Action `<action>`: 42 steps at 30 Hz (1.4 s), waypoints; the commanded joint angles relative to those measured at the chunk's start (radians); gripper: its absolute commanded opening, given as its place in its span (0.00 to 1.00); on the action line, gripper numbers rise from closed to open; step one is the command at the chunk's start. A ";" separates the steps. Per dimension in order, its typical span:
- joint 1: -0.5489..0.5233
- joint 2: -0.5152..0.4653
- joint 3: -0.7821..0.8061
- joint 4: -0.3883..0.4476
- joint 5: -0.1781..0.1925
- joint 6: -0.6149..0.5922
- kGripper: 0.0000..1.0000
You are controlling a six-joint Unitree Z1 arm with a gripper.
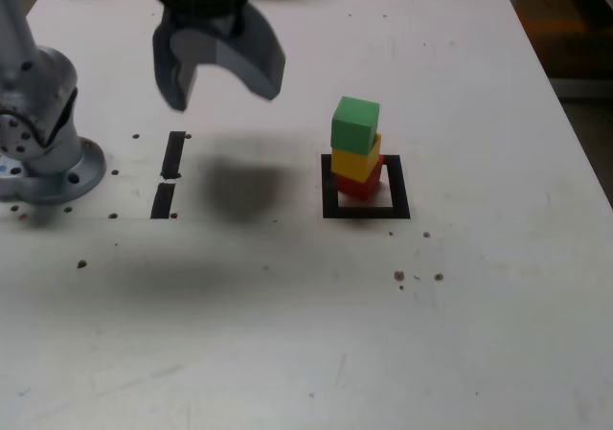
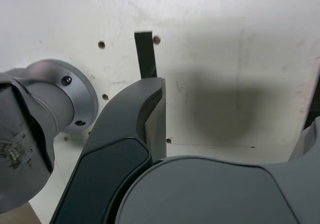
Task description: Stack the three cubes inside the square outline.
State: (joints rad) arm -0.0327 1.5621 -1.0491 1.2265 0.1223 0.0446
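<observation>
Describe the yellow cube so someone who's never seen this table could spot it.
On the white table, find the black square outline towards the exterior view's right. A three-cube stack stands in it. The yellow cube is the middle one, between the green cube above and the red cube below.

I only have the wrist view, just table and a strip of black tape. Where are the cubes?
Observer: In the exterior view they form one stack: red cube at the bottom, yellow cube in the middle, green cube on top.
Operator: Is the stack in the square?
Observer: Yes, it stands inside the square outline, towards its far edge on the exterior view's left.
Operator: Is my hand near it?
Observer: No. The hand is open and empty, raised above the table to the exterior view's left of the stack, over the two short tape strips.
</observation>
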 commanded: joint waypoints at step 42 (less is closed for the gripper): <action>0.015 0.045 0.244 -0.356 -0.098 0.060 1.00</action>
State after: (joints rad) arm -0.0178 1.6005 -0.8003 0.8770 0.0233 0.1032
